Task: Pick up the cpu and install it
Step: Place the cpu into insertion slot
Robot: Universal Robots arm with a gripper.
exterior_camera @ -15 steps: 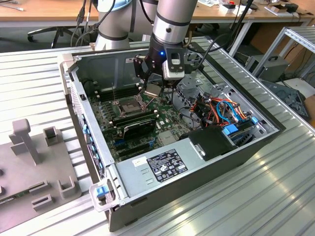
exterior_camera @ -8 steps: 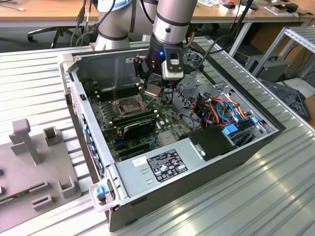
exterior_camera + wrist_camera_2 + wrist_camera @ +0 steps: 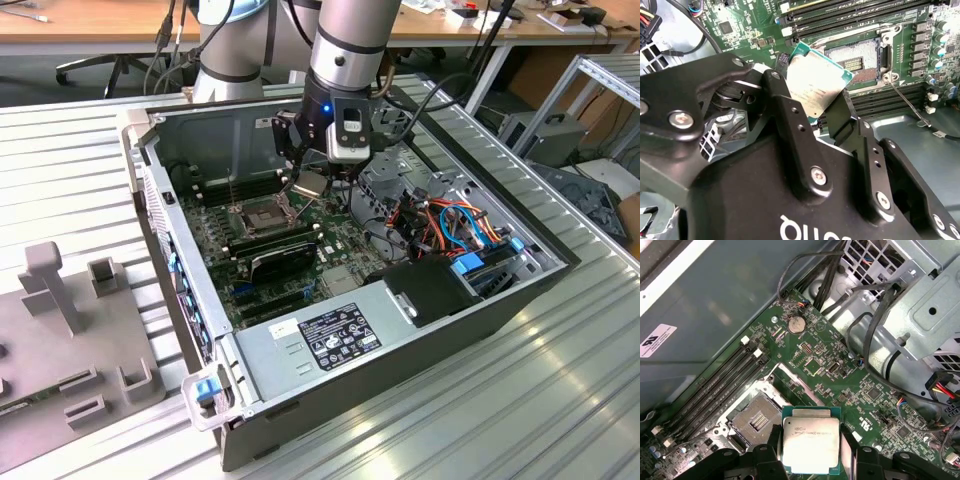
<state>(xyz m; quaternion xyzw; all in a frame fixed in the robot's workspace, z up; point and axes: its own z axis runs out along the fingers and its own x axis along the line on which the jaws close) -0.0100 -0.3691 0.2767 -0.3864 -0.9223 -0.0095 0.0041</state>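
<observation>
Gripper (image 3: 309, 174) clenched on the cpu (image 3: 311, 184), gripping it by two opposite edges, silver lid facing the wrist cameras. Cpu is held in the air, clear of the motherboard (image 3: 335, 250), just beside the socket (image 3: 262, 216) and not seated. Socket is uncovered, its contact field bare in both wrist views. Memory slots (image 3: 720, 385) run alongside the socket.

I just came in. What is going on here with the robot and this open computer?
The robot's claw is closed on the cpu, holding it by its edges in the air above the motherboard inside the open computer case. The socket is open and empty, and the chip hangs near it, not yet seated.
</observation>
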